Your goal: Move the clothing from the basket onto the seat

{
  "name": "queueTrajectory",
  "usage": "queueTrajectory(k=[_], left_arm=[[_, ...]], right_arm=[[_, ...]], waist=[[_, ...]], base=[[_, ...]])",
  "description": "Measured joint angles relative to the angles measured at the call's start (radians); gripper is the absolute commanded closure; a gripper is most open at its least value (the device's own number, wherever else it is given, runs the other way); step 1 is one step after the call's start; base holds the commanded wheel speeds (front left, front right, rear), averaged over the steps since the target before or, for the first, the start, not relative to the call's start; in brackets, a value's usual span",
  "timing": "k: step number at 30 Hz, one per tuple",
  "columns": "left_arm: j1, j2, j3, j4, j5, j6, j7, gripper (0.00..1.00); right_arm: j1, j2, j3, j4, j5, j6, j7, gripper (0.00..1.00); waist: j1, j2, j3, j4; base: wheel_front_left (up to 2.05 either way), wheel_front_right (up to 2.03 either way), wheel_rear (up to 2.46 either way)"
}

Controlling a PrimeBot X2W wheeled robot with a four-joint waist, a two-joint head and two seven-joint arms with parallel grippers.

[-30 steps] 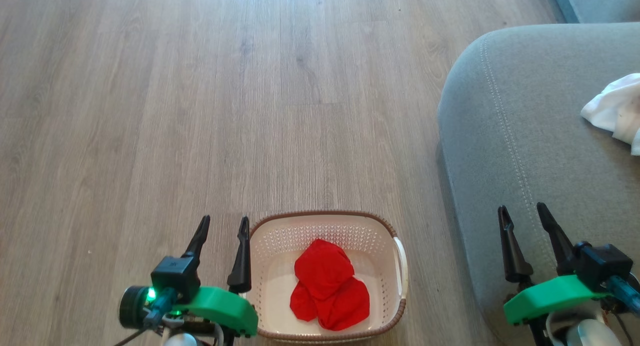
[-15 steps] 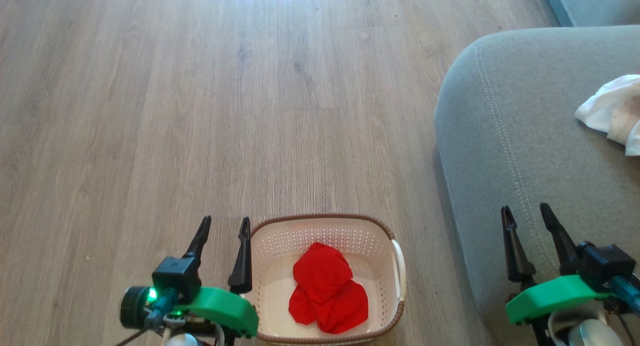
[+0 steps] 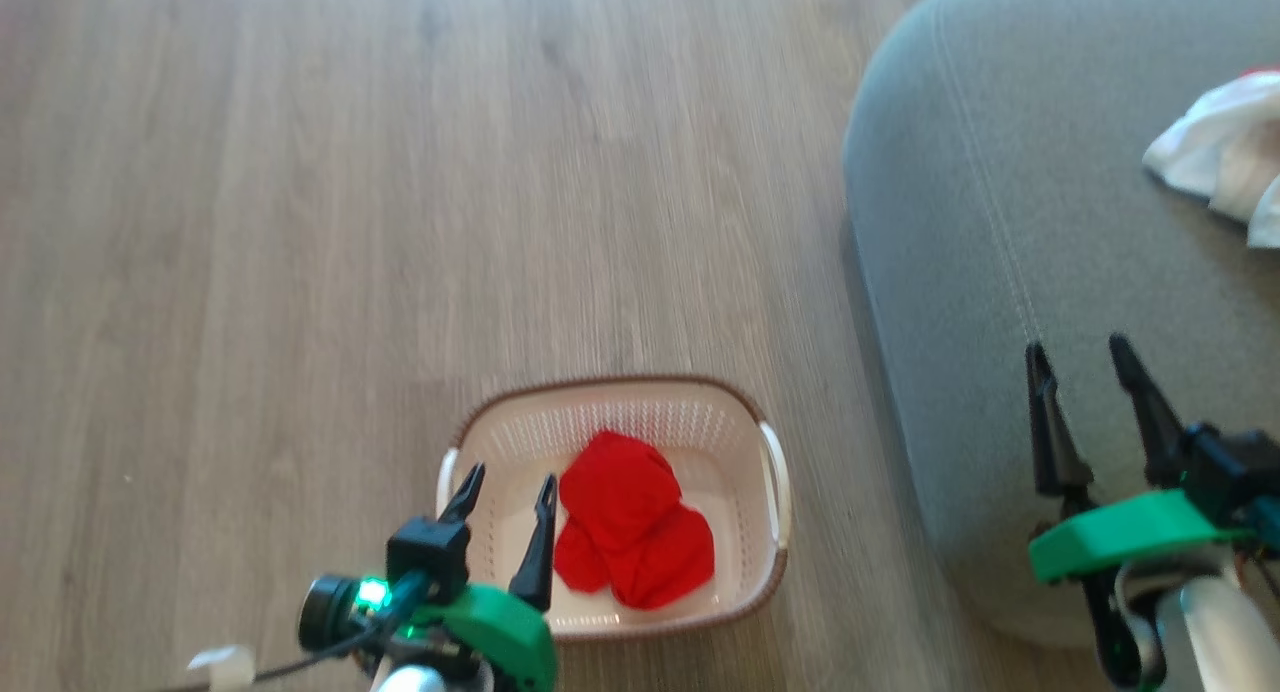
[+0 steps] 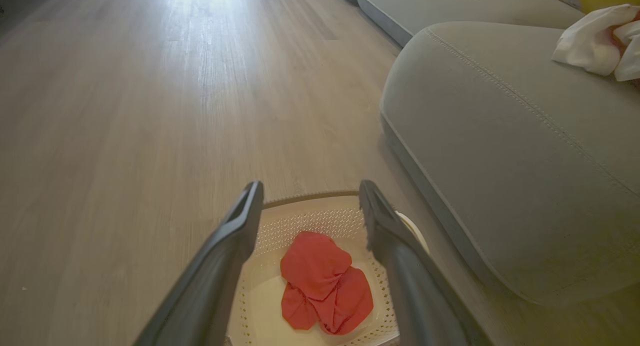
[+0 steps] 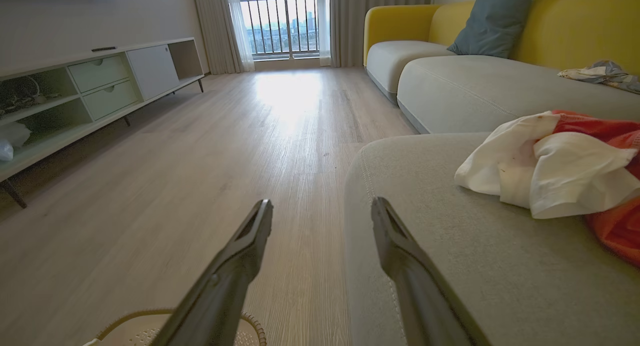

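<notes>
Head view: the left gripper (image 3: 512,474) hangs with its jaws spread wide and empty over the left part of the basket (image 3: 610,384) on the wooden floor (image 3: 300,222), lined up, by the look of it, for a drop onto the plain red garment (image 3: 625,532) bunched inside. The right gripper (image 3: 1078,344), likewise spread and holding nothing, hovers above the near edge of the seat (image 3: 980,222), where a red-and-white garment (image 3: 1210,162) already lies — one piece delivered, one to fetch.
</notes>
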Motion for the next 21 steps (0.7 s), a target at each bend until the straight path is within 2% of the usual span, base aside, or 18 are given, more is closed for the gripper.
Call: queueTrajectory(k=[8, 12, 21], left_arm=[[-0.195, -0.001, -0.095, 0.211, 0.000, 0.004, 0.000, 0.00], [-0.323, -0.002, -0.152, 0.319, -0.002, -0.002, 0.000, 0.00], [-0.553, -0.005, -0.217, 0.515, -0.093, -0.019, 0.000, 0.00]], right_arm=[[-0.080, -0.025, 0.003, -0.053, 0.003, 0.000, 0.000, 0.00], [-0.133, -0.028, 0.024, -0.096, 0.011, 0.000, 0.000, 0.00], [-0.220, -0.025, 0.052, -0.168, 0.037, 0.000, 0.000, 0.00]], waist=[[0.0002, 0.0000, 0.170, -0.040], [0.0003, 0.0000, 0.294, -0.069], [0.0004, -0.0001, 0.495, -0.121]], base=[[0.00, 0.00, 0.00], [0.00, 0.00, 0.00], [0.00, 0.00, 0.00]])
